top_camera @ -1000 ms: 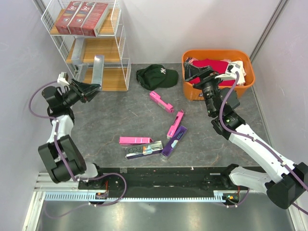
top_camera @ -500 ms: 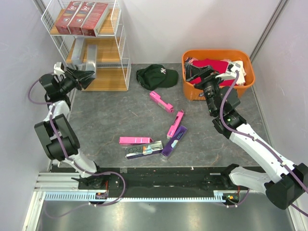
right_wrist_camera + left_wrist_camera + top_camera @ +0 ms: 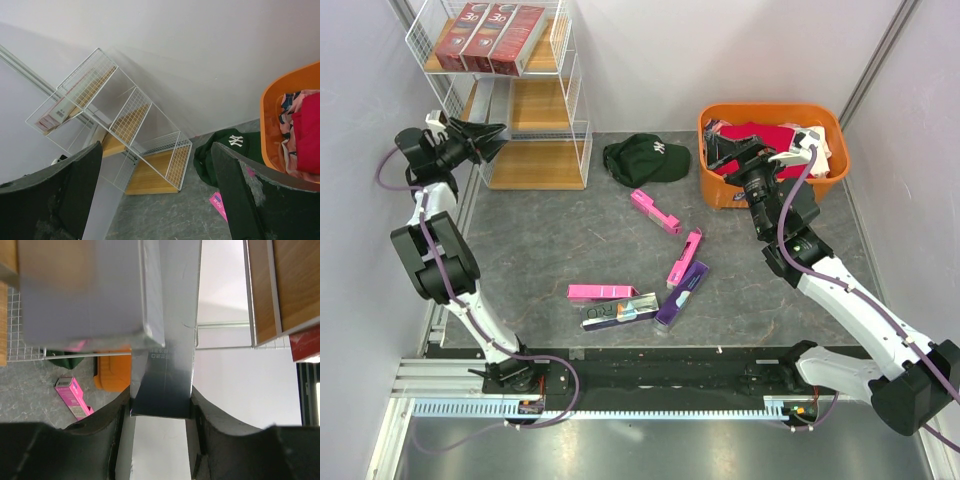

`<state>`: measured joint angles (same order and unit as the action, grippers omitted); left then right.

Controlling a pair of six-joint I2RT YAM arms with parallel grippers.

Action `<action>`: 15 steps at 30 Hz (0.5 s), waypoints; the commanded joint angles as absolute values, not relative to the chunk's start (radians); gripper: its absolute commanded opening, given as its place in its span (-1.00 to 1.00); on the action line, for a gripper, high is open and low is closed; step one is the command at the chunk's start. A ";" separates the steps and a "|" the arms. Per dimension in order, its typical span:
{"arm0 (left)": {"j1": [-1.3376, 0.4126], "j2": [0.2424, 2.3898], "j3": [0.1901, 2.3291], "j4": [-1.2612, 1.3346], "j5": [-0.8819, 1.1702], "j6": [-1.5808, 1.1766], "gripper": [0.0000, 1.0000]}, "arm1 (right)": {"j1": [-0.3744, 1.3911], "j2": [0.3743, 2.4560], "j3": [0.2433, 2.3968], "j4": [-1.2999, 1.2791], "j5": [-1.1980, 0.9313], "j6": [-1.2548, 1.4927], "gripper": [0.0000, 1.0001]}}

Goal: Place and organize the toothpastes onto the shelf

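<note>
Clamping a silver-grey toothpaste (image 3: 169, 340) in my left gripper (image 3: 160, 404), I hold it at the left side of the shelf (image 3: 535, 165). Three red boxes (image 3: 488, 35) sit on the top board. Five loose boxes (image 3: 602, 292) wait on the floor (image 3: 550, 240), so I judge most work remains. My right gripper (image 3: 738, 160) hangs spread and empty by the orange tub (image 3: 772, 190).

I'm seeing the left arm (image 3: 426, 265) and the right arm (image 3: 850, 300) both showing smooth white link shells running between chunky black joint housings. A purple left cable (image 3: 380, 180) is looping beside the one, and a matching right cable (image 3: 779, 225) is trailing along the other. The left gripper (image 3: 492, 140) is showing matte black, wedge-shaped left fingers (image 3: 100, 440). The right gripper (image 3: 760, 152) is wearing the same black right fingers (image 3: 260, 200), which are looking scuffed and pale-speckled.
</note>
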<state>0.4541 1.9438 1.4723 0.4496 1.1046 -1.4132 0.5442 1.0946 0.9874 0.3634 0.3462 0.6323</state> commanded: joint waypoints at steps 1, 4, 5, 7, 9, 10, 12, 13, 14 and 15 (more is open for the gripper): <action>0.460 1.991 1.571 0.376 1.112 -1.424 -0.81 | 0.535 1.092 1.031 0.362 0.331 0.634 0.96; 0.463 2.029 1.617 0.351 1.117 -1.430 -0.81 | 0.532 1.092 1.034 0.356 0.330 0.632 0.96; 0.465 2.039 1.640 0.336 1.117 -1.424 -0.81 | 0.532 1.092 1.034 0.356 0.330 0.630 0.96; 0.466 2.060 1.661 0.316 1.117 -1.424 -0.78 | 0.531 1.092 1.035 0.353 0.331 0.630 0.96; 0.468 2.072 1.689 0.314 1.120 -1.433 -0.75 | 0.529 1.094 1.037 0.351 0.328 0.630 0.96; 0.469 2.080 1.700 0.313 1.126 -1.436 -0.75 | 0.529 1.094 1.038 0.351 0.327 0.630 0.96; 0.471 2.098 1.738 0.284 1.127 -1.425 -0.74 | 0.531 1.094 1.040 0.350 0.321 0.632 0.96; 0.471 2.105 1.750 0.272 1.129 -1.425 -0.72 | 0.529 1.097 1.042 0.348 0.319 0.632 0.96; 0.471 2.118 1.770 0.267 1.131 -1.427 -0.71 | 0.529 1.095 1.042 0.348 0.318 0.635 0.96; 0.472 2.125 1.778 0.265 1.131 -1.430 -0.69 | 0.529 1.095 1.042 0.347 0.316 0.635 0.96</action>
